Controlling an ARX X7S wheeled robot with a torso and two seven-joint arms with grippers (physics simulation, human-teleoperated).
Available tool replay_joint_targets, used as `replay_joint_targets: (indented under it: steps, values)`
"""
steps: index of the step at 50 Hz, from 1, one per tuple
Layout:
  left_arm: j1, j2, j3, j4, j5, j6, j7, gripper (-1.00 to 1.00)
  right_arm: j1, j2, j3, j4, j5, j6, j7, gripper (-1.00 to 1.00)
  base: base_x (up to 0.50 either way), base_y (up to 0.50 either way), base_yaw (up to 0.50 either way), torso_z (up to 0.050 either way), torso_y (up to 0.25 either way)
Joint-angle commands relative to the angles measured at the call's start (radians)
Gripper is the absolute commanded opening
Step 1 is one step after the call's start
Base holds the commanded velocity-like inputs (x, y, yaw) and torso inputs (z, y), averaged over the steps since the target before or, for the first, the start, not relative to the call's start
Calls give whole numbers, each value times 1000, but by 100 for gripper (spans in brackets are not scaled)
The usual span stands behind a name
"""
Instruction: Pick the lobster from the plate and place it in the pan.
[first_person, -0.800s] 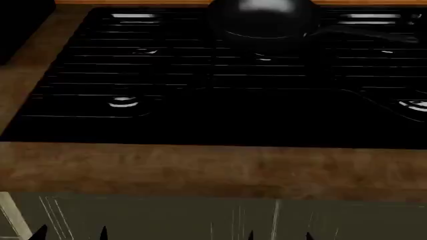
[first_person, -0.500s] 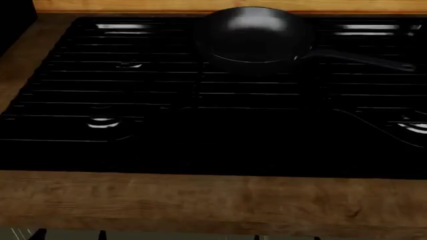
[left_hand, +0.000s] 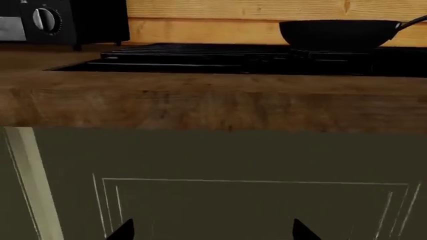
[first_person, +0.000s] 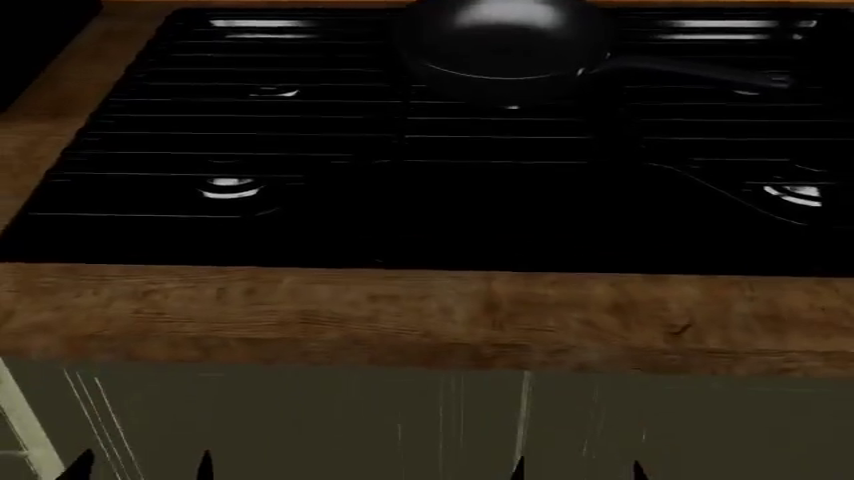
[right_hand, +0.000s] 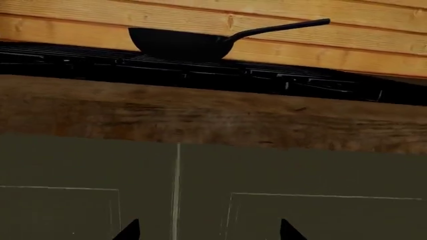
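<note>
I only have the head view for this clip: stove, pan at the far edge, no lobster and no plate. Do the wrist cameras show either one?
Observer: No. Both wrist views face the cabinet doors under the counter, with the pan beyond on the stove. No lobster or plate shows in either.
Operator: Anything beside the stove that I miss?
Observer: Yes. The left wrist view shows a dark appliance with a round knob, standing on the counter next to the stove.
Operator: What is behind the pan?
Observer: A wall of light wooden planks, running along the back of the stove.
</note>
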Motion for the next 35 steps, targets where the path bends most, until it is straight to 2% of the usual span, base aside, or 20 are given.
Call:
replay_joint_targets:
  steps: [1,5,7,8,9,27,35]
  values:
    - [-7,-12,15,-11,-1,-1,-35,100,5,14,-16,9,11,-4,20,100,-391,0,0,0,0]
    - [-4,-16,21,3,-11,-6,-36,100,2,18,-21,1,15,-5,25,100,-272,0,0,0,0]
    - [-12,-17,25,18,-20,-76,-43,100,2,21,-23,3,20,-13,27,100,0,0,0,0,0]
    - [-188,-93,458,-589,-146,483,-170,100,77,-31,11,479,-46,-406,-28,100,12,0,0,0,0]
    - [-11,62,-66,31,68,-126,37,100,-5,-63,78,-1,-60,-17,-72,100,0,0,0,0,0]
    - [-16,14,2,20,28,-122,-32,100,-2,-15,21,1,-22,-11,-10,100,0,0,0,0,0]
    - [-1,1,-8,115,-3,-186,-62,100,-33,-4,13,-158,15,96,-14,100,0,0,0,0,0]
